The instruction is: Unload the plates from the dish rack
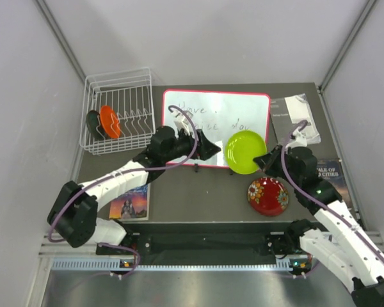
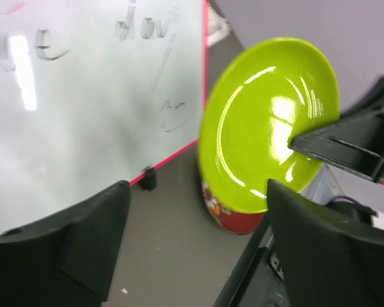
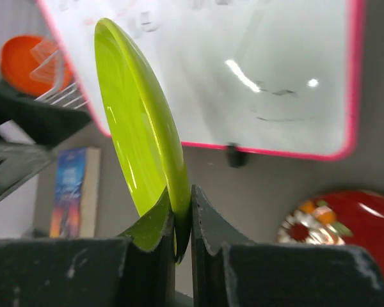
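Handwriting on the board, a partial title on one book

The whiteboard (image 1: 243,109), at 12 o'clock on the table, carries dark marker handwriting: "Have" on the upper line and "day" on the lower line, with a word ending in "e" before it. The rest is too faint to read, and the lime green plate (image 1: 245,152) covers the board's 4 o'clock corner. The dark book (image 1: 336,171) at 3 o'clock shows pale capitals "ALE OF" above "CITIES", their starts hidden. Print on the paper sheet (image 1: 294,112) at 1 o'clock and on the picture-cover book (image 1: 129,204) at 8 o'clock is too small to read.
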Tool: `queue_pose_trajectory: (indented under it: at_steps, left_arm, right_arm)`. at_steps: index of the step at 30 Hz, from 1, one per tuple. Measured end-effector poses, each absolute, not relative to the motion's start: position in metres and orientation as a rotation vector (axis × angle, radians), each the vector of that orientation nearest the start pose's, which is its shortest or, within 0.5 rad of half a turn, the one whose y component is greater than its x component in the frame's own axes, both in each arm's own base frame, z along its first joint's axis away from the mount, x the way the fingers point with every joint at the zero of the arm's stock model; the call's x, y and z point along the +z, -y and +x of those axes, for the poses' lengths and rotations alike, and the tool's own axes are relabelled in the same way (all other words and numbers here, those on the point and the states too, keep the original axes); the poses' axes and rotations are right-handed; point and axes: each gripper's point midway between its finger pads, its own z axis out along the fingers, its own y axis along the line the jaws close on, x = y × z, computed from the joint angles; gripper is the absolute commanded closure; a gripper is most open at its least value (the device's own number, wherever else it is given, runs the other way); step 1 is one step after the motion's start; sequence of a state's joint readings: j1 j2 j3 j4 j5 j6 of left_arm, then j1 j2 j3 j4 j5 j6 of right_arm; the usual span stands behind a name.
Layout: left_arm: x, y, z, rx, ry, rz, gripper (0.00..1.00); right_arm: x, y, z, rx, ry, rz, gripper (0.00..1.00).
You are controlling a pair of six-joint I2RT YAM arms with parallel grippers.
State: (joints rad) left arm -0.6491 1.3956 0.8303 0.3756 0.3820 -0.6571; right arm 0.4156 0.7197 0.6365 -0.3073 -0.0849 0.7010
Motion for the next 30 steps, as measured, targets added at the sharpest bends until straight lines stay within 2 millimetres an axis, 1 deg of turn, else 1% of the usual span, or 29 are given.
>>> queue_pose_trajectory:
  at_steps: [2, 4, 6, 9, 11, 13, 16, 19, 24, 26, 28, 30]
  left_arm:
    - [0.216, 0.319, 0.296, -1.145, -1.919, 0.287, 0.01]
    - [0.222, 0.304, 0.303, -1.035, -1.904, 0.267, 0.01]
    - [0.235, 0.284, 0.314, -0.904, -1.863, 0.236, 0.01]
    - [0.261, 0.251, 0.33, -0.726, -1.787, 0.177, 0.01]
    - [0.274, 0.234, 0.338, -0.65, -1.75, 0.144, 0.01]
    - [0.282, 0.216, 0.344, -0.586, -1.727, 0.111, 0.01]
    - [0.282, 0.199, 0.351, -0.525, -1.729, 0.07, 0.01]
    - [0.277, 0.191, 0.354, -0.5, -1.748, 0.053, 0.01]
    - [0.274, 0.192, 0.353, -0.504, -1.759, 0.055, 0.01]
    - [0.274, 0.192, 0.352, -0.507, -1.764, 0.055, 0.01]
    - [0.272, 0.192, 0.352, -0.508, -1.769, 0.055, 0.01]
    - [0.271, 0.192, 0.351, -0.509, -1.776, 0.056, 0.01]
  right_arm:
    - [0.194, -0.132, 0.238, 0.692, -2.065, 0.329, 1.0]
    - [0.183, -0.117, 0.228, 0.624, -2.101, 0.408, 1.0]
    - [0.17, -0.102, 0.214, 0.563, -2.145, 0.496, 1.0]
    - [0.154, -0.083, 0.191, 0.492, -2.191, 0.617, 1.0]
    - [0.146, -0.073, 0.179, 0.45, -2.205, 0.679, 1.0]
    - [0.14, -0.06, 0.165, 0.4, -2.21, 0.739, 1.0]
    - [0.131, -0.047, 0.152, 0.333, -2.227, 0.795, 1.0]
    - [0.123, -0.041, 0.141, 0.289, -2.264, 0.822, 1.0]
    - [0.113, -0.04, 0.137, 0.261, -2.3, 0.846, 1.0]
    - [0.102, -0.042, 0.135, 0.249, -2.328, 0.854, 1.0]
    - [0.086, -0.042, 0.133, 0.225, -2.361, 0.869, 1.0]
    - [0.078, -0.041, 0.13, 0.214, -2.372, 0.887, 1.0]
